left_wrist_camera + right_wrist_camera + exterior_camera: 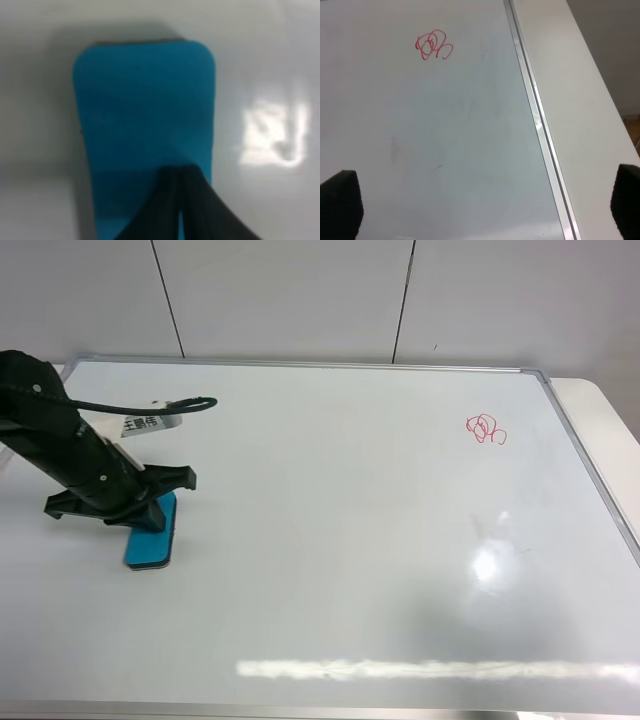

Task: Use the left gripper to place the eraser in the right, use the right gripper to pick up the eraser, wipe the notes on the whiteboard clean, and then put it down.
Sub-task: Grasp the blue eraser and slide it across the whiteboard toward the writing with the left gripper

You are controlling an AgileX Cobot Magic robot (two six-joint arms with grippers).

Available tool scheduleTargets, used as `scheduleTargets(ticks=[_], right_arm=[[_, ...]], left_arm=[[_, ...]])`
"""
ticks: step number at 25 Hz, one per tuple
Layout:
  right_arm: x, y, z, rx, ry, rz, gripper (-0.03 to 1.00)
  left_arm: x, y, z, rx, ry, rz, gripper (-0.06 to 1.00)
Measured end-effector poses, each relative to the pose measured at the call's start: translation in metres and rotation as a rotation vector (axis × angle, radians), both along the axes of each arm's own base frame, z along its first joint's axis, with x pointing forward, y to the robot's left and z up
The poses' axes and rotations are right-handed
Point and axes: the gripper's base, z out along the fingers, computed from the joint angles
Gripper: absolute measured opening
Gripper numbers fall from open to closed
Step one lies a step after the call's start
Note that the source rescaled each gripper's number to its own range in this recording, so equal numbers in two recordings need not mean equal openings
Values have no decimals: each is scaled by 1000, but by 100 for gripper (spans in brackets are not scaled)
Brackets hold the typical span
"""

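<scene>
The teal-blue eraser [150, 542] lies flat on the whiteboard [340, 540] at the left. My left gripper [150, 508] hangs right over the eraser's far end. In the left wrist view the eraser [145, 125] fills the middle, and the left gripper [179, 172] shows its black fingers [200, 200] pressed together with only a thin slit, above the eraser's top. The red notes [486, 429] sit at the board's far right and also show in the right wrist view [433, 45]. My right gripper [482, 202] is open and empty above the board's right part, and is out of the exterior view.
The board's silver frame [540, 135] runs along the right side, with a cream table strip [580, 110] beyond it. A white label tag [150, 423] and a black cable [150, 406] hang off the left arm. Glare patches lie on the board [487, 565].
</scene>
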Motion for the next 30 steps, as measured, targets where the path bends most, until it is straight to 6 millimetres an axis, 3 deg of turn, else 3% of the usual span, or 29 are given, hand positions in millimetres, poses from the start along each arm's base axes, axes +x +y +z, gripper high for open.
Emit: scheduleTargets(ticks=[5, 17, 24, 30], right_arm=[[0, 0, 0, 0, 0, 0, 100], [0, 0, 0, 0, 0, 0, 100], [0, 0, 0, 0, 0, 0, 100], [0, 0, 0, 0, 0, 0, 100]], left_arm=[[11, -48, -2, -66, -8, -45, 0], [35, -197, -13, -272, -31, -153, 0], [36, -272, -22, -388, -60, -199, 0], [23, -327, -28, -497, -68, -236, 0]])
